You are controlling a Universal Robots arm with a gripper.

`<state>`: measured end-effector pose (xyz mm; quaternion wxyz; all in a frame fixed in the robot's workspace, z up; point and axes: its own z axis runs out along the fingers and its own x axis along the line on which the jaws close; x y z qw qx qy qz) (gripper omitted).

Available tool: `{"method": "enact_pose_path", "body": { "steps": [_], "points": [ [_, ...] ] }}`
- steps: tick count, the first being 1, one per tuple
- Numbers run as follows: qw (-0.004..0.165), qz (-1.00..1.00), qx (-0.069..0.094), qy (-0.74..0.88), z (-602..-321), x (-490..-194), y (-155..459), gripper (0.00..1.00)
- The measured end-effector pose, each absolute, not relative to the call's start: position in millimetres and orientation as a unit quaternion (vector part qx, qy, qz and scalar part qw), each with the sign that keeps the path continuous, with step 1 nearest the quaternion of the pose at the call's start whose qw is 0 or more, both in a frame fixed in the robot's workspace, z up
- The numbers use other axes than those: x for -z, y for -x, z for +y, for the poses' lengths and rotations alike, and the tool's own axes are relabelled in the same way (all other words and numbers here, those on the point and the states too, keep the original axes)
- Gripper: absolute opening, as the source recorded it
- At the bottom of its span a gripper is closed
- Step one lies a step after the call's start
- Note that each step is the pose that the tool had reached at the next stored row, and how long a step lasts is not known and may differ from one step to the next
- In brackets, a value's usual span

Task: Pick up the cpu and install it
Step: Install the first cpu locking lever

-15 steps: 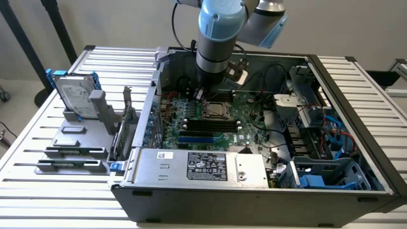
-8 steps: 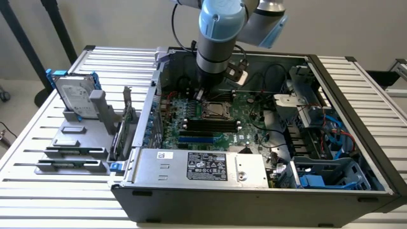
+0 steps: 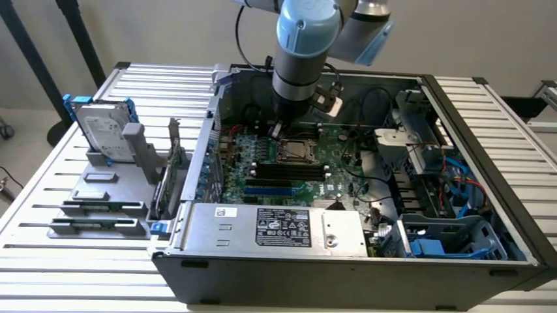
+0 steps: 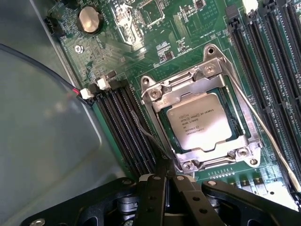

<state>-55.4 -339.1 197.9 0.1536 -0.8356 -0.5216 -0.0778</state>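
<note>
- At the exterior view's left, a hard drive (image 3: 103, 130) with blue side rails stands upright in a grey holder (image 3: 132, 151) on the slatted desk (image 3: 39, 208), well apart from the computer.
- Near it on the desk lie low grey fixtures (image 3: 98, 218), one row behind another.
- The open computer case (image 3: 348, 280) takes up the middle of the desk. A silver labelled power supply (image 3: 278, 228) lies along its near wall.
- Behind the power supply the green motherboard (image 3: 261, 186) lies flat, with black memory slots (image 4: 123, 129) beside the processor socket.
- The cpu (image 4: 201, 123) sits flat in that socket, its silver printed top facing up, with the metal socket frame (image 4: 162, 92) around its edges.
- The arm (image 3: 304, 45) hangs over the motherboard. Its tool (image 4: 164, 172) is closed with nothing between its fingers, its tip just beside a corner of the socket frame and apart from the cpu.
- A round coin battery (image 4: 89, 20) sits on the board near the memory slots.
- At the exterior view's right, blue cables (image 3: 461, 182) run inside the case, and a blue plastic part (image 3: 431, 248) sits in its near corner.
</note>
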Motion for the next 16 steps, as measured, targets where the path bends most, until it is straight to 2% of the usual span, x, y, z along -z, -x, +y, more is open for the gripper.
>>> {"method": "enact_pose_path", "body": {
  "steps": [16],
  "points": [
    [0.152, -0.518, 0.073, 0.838, -334.9, -196.9, 52.4, 0.11]
  ]
}}
